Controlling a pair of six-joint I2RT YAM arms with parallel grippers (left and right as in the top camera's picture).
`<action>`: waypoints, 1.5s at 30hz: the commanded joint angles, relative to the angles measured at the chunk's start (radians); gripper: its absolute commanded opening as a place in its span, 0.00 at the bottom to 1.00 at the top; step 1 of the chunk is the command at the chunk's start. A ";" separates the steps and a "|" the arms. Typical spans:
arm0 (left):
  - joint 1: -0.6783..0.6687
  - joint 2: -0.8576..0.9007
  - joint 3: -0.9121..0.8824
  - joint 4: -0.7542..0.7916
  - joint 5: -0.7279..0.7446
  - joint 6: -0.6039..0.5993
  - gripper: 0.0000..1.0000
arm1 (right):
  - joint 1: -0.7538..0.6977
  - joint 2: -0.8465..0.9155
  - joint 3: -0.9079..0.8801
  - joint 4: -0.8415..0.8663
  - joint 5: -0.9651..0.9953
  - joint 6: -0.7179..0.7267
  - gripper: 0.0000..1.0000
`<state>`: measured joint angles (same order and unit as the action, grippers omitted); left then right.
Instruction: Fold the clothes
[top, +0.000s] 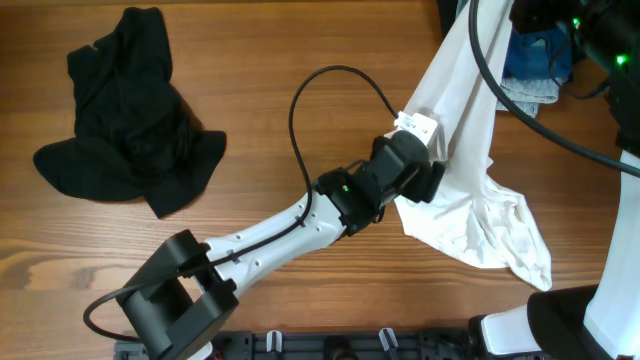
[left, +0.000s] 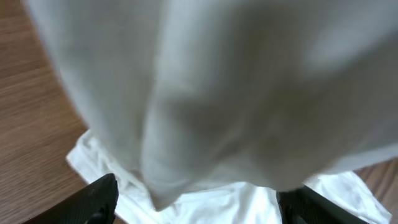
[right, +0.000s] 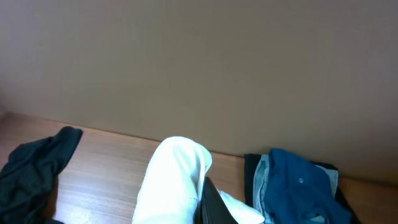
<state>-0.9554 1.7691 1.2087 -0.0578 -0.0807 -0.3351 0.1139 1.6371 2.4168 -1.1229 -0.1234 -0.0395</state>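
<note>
Wide open, the left gripper (left: 202, 202) faces the white T-shirt (top: 470, 215), holding nothing. The thin, probably limp shirt hangs from the closed right gripper (right: 208, 206), its tail pooled on the table (top: 300, 60); a free corner looks best to pinch. The black garment (top: 130, 110) lies crumpled far left.

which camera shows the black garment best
The overhead view: the whole black garment lies crumpled on the table, upper left of frame. The right wrist view catches only part of it at its lower left edge. The left wrist view shows none, only the white shirt.
</note>
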 joint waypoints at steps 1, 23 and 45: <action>-0.056 0.004 -0.007 0.011 0.000 0.023 0.80 | -0.005 0.003 0.010 0.003 -0.016 -0.002 0.04; 0.016 0.126 -0.007 0.118 -0.158 0.039 0.80 | -0.005 0.003 0.010 -0.010 -0.043 -0.003 0.04; 0.024 0.126 -0.007 0.246 -0.085 0.039 0.31 | -0.005 0.003 0.010 -0.015 -0.042 -0.006 0.04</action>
<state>-0.9337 1.8851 1.2079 0.1814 -0.1753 -0.3065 0.1139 1.6371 2.4168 -1.1450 -0.1493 -0.0399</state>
